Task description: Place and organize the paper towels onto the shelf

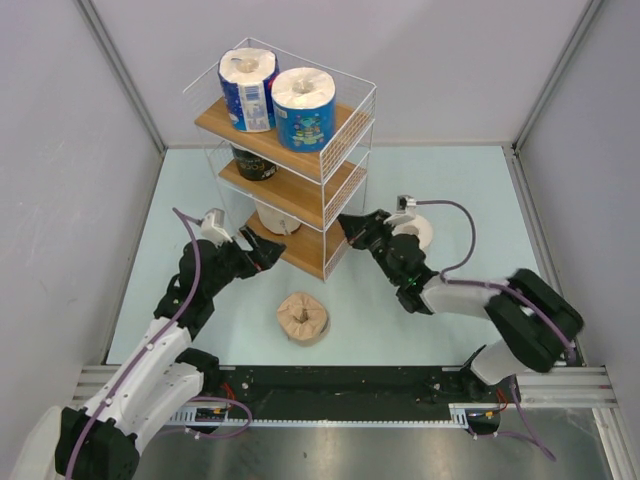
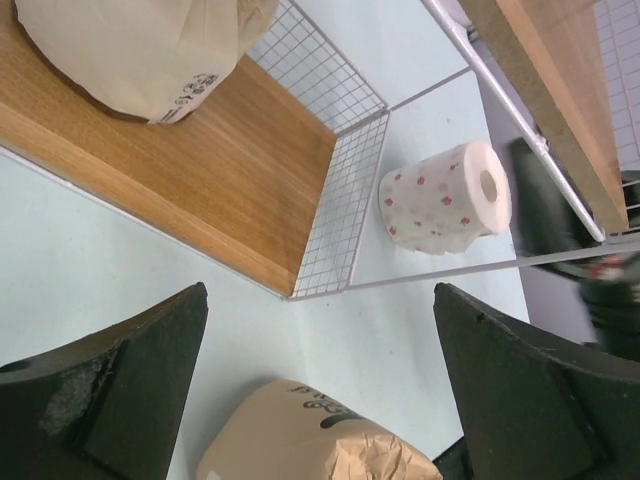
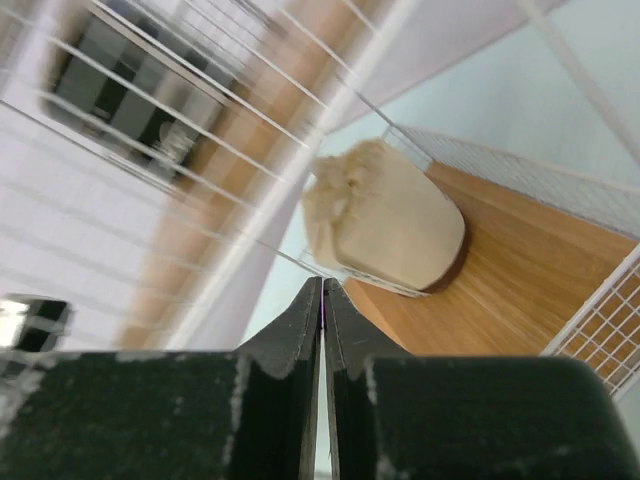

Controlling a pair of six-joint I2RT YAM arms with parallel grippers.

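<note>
Blue rolls (image 1: pixel 250 100), dark roll (image 1: pixel 254 163), cream roll (image 2: pixel 130 45), tan roll (image 1: pixel 303 318), white red-dotted roll (image 2: pixel 440 200); brown-and-white shelf (image 1: pixel 300 197); pale mint bench (image 1: pixel 450 180).

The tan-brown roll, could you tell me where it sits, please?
In the top view, the tan-brown roll lies on the table, centred, just on the robot's side of the shelf.

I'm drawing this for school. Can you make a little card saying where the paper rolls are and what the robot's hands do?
Top shelf: blue roll, second blue roll
Middle shelf: dark roll
Bottom shelf: cream roll
Table: tan-brown roll, white dotted roll
Left hand: open, empty
Right hand: shut, empty
</note>
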